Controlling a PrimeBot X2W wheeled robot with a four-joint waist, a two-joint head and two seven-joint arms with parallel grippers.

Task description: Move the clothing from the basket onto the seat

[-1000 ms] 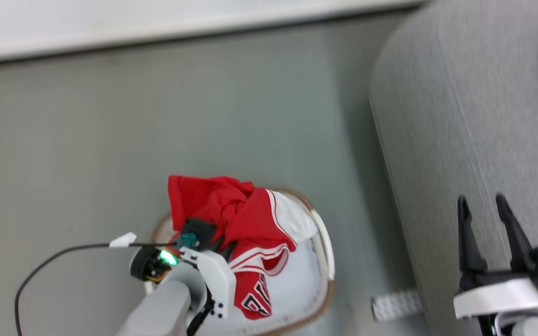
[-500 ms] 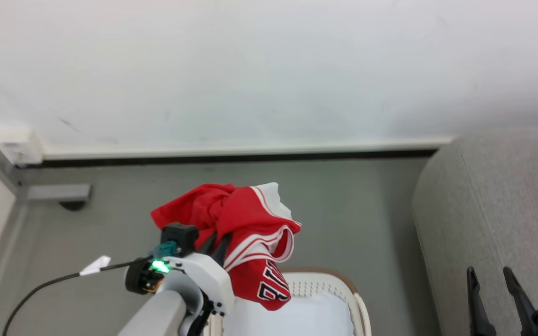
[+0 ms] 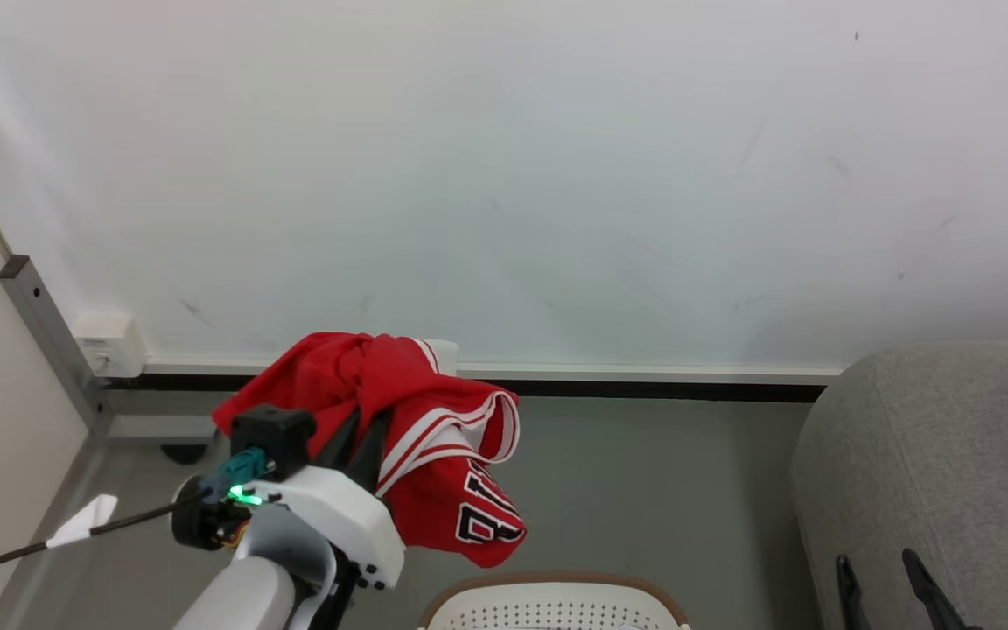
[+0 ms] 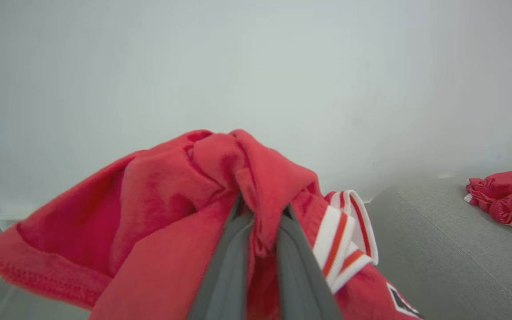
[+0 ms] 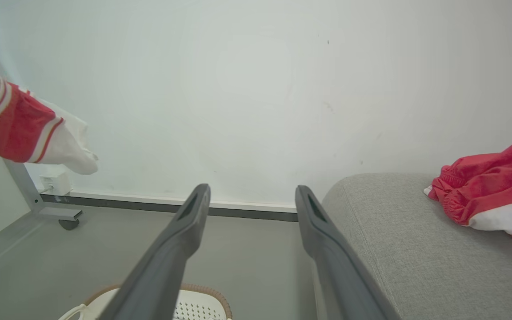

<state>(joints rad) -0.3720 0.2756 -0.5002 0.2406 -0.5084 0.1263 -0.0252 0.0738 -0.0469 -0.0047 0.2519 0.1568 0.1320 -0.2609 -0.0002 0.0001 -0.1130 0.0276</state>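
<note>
Item 1, left claw (image 4: 261, 213): clamped together on a bunched red jersey (image 3: 434, 455), which is held aloft at centre left of the head view, over the floor (image 3: 644, 490).
Item 2, basket (image 3: 556, 584): seen at bottom centre, below the jersey and apart from it.
Item 3, right claw (image 5: 252, 189): fingers spread apart, nothing held.
Item 4, sofa (image 3: 924, 455): seen at lower right, with a second red garment (image 5: 491, 191) laid on it.
</note>
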